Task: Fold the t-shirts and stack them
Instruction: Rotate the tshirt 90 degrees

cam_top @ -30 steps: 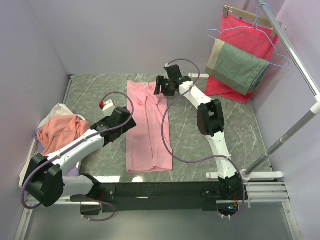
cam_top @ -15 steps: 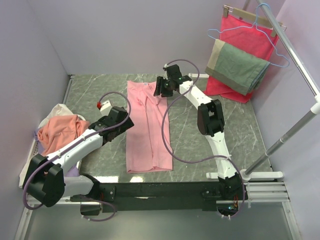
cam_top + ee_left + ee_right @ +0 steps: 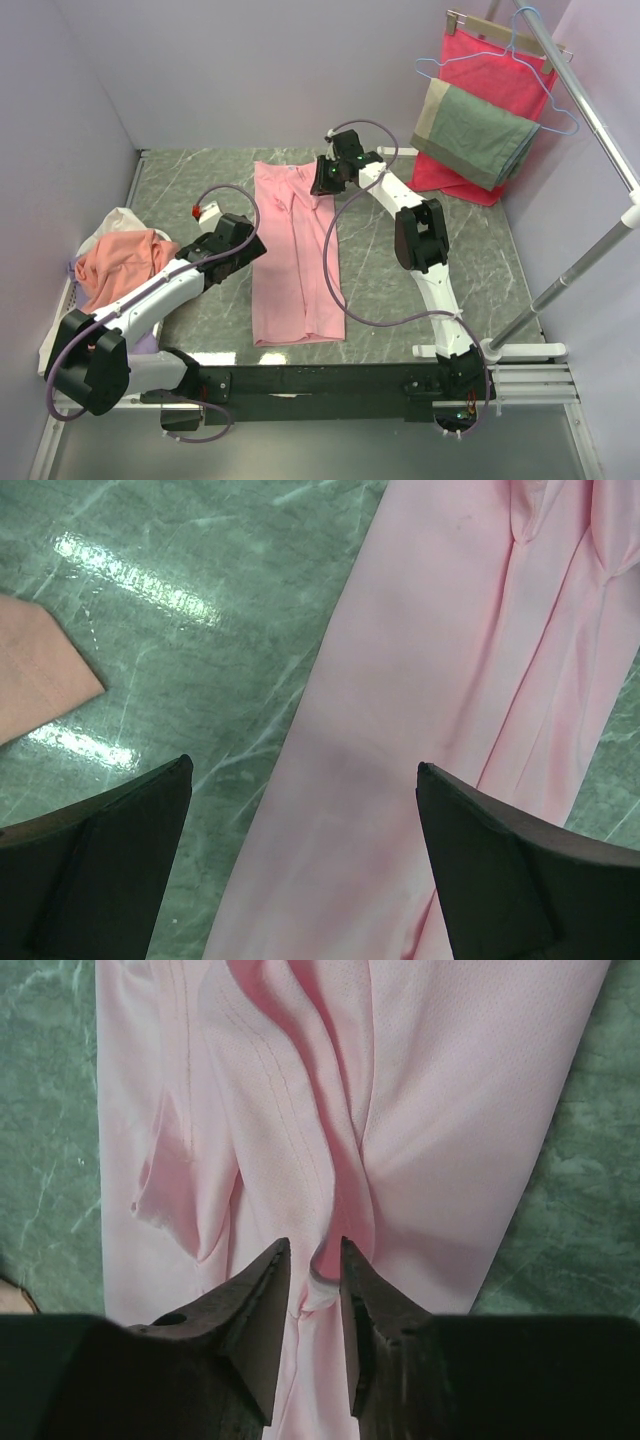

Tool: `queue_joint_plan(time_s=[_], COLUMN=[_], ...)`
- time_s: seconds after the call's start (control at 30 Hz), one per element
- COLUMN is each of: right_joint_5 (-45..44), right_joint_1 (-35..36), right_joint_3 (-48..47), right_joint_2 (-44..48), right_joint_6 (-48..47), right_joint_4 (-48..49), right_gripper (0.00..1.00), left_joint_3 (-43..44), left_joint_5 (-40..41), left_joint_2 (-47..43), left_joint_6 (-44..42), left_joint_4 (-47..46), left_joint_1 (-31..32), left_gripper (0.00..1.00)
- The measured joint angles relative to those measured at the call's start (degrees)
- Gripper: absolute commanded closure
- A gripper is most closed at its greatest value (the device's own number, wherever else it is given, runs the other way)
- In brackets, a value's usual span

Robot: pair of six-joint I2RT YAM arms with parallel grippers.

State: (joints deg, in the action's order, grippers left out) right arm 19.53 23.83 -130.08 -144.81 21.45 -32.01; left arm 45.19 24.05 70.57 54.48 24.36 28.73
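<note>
Marble table (image 3: 480,240), lilac walls (image 3: 280,70): right claw (image 3: 312,1250) closes over pink t-shirt (image 3: 290,270), left claw (image 3: 303,768) gapes.

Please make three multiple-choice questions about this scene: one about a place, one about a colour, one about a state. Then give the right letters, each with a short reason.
1. Where does the salmon-orange t-shirt lie?
A. Bunched at the left side of the table
B. On the hanger
C. Under the right arm

2. What colour is the folded t-shirt lying lengthwise mid-table?
A. White
B. Light pink
C. Lilac

3. In what state is the left tool?
A. Open, holding nothing
B. Shut on a sleeve
C. Shut on a hanger

Answers:
1 A: the top view shows it crumpled by the left wall.
2 B: all three views show light pink cloth.
3 A: the left wrist view shows its fingers wide apart, with only the cloth and table below.
</note>
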Motion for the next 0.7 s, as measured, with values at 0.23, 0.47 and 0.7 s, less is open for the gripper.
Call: queue_joint_plan(time_s=[0.23,0.47,0.7], right_joint_5=[0.35,-0.33,0.11], right_joint_1=[0.00,0.00,0.00], right_joint_3=[0.79,2.84,3.91], right_joint_2=[0.00,-0.04,-0.04], right_joint_6=[-0.22,-0.52,-1.05], right_joint_4=[0.28,-0.61,0.55], right_gripper=[0.50,0.65,0.86], left_joint_3=[-0.61,-0.96,-0.96], left_joint_5=[-0.26,-0.28,-0.31], left_joint_2=[-0.09,-0.35,-0.35], left_joint_6=[0.00,0.00,0.00], left_joint_4=[-0.04,0.13,0.11], left_joint_1=[-0.15,-0.48,-0.59], left_gripper=[0.01,0.00,0.01])
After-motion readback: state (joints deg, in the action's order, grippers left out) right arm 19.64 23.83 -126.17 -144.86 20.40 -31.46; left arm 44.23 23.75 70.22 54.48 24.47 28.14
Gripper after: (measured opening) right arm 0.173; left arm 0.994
